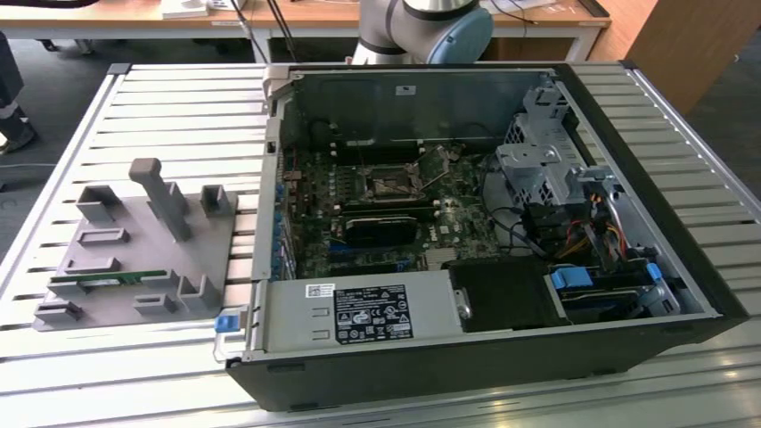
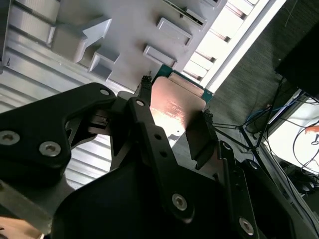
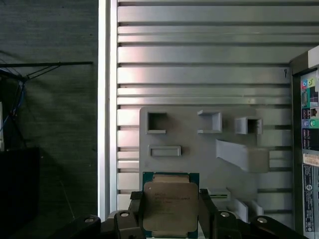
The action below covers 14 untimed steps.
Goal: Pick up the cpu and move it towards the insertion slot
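The cpu (image 3: pixel 170 206), a flat square chip with a shiny metal top and green rim, sits between the two black fingers of my gripper (image 3: pixel 170 219), which is shut on it. In the second wrist view the cpu (image 2: pixel 177 107) reflects light, with the gripper (image 2: pixel 175 102) clamped on two opposite edges. It hangs well above the grey fixture plate (image 3: pixel 199 154). The insertion slot (image 1: pixel 389 185), a dark square socket in a silvery frame, lies on the motherboard inside the open computer case (image 1: pixel 476 357), off to the side of the held chip.
The grey fixture plate (image 1: pixel 131 259) with raised blocks and a green memory stick (image 1: pixel 107 281) lies on the slatted metal table (image 1: pixel 178 98) at the exterior view's left. The case's walls, drive cage (image 1: pixel 541 169) and cables surround the motherboard. The arm's base (image 1: pixel 429 27) stands behind the case.
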Available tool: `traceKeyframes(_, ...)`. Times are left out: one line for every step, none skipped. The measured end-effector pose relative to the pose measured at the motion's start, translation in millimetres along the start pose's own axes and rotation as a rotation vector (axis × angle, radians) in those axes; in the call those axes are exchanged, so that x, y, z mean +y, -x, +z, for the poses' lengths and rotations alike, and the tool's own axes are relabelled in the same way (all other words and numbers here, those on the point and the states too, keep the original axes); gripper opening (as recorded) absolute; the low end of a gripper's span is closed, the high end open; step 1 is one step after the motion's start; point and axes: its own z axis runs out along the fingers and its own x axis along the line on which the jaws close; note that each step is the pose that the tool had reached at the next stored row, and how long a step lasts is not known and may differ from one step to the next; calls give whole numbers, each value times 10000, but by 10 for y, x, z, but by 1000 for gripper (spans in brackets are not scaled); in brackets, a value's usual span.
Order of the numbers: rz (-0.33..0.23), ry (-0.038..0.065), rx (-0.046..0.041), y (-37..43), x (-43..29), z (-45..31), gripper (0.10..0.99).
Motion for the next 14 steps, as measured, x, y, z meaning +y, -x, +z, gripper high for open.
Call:
traceKeyframes(0, -1, 1, 0, 3, -17, 529)
traceKeyframes(1, 0, 0, -1, 5, -35, 529)
traceKeyframes(0, 0, 1, 0, 8, -54, 529)
traceKeyframes(0, 0, 1, -1, 11, -76, 529)
traceKeyframes(1, -1, 2, -1, 15, -102, 529)
traceKeyframes(1, 0, 0, -1, 18, -125, 529)
traceKeyframes(0, 0, 0, 0, 20, -148, 529)
traceKeyframes(0, 0, 1, 0, 23, -174, 529)
traceKeyframes(0, -1, 1, -1, 26, -200, 529)
traceKeyframes(1, -1, 1, -1, 29, -225, 529)
traceKeyframes(0, -1, 1, -1, 30, -248, 529)
traceKeyframes(0, 0, 0, 0, 32, -266, 529)
traceKeyframes(0, -1, 1, 3, 34, -282, 529)
traceKeyframes(1, 0, 0, 12, 35, -292, 529)
